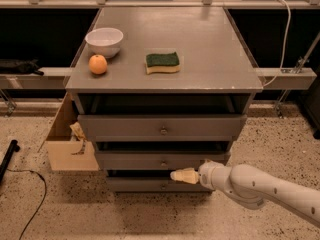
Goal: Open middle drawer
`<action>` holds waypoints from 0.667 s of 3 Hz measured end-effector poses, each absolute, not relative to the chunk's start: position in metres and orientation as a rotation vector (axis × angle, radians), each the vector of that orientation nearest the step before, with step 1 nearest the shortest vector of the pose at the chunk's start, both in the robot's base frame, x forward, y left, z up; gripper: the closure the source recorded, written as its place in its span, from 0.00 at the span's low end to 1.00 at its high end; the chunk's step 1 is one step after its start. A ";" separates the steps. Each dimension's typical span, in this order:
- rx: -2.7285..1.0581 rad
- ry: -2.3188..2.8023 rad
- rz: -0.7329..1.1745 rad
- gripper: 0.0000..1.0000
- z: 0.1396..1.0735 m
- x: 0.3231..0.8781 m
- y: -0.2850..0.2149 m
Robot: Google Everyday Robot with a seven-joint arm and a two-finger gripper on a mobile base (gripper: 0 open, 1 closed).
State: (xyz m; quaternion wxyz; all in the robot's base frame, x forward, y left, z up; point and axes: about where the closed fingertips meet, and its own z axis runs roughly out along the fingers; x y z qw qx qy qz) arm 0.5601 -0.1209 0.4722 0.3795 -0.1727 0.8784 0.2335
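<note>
My claw (183,176) is low against the cabinet (200,39); I cannot tell how far open it is, but it grips nothing. Just above it is the middle drawer (125,160): flat, matte grey painted wood, its small round metal knob (163,162) up-left of the claw.

**White Arm, Cream-Coloured Tip**

A smooth white arm (260,189) of rounded, bulging segments is seen, marked with small dark dots. It is ended by a cream-coloured gripper (181,175), placed at the lower front of the cabinet (210,54).
</note>
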 end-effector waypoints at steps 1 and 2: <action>-0.456 2.252 0.618 0.00 0.464 0.555 -0.121; -0.487 2.232 0.619 0.00 0.465 0.575 -0.115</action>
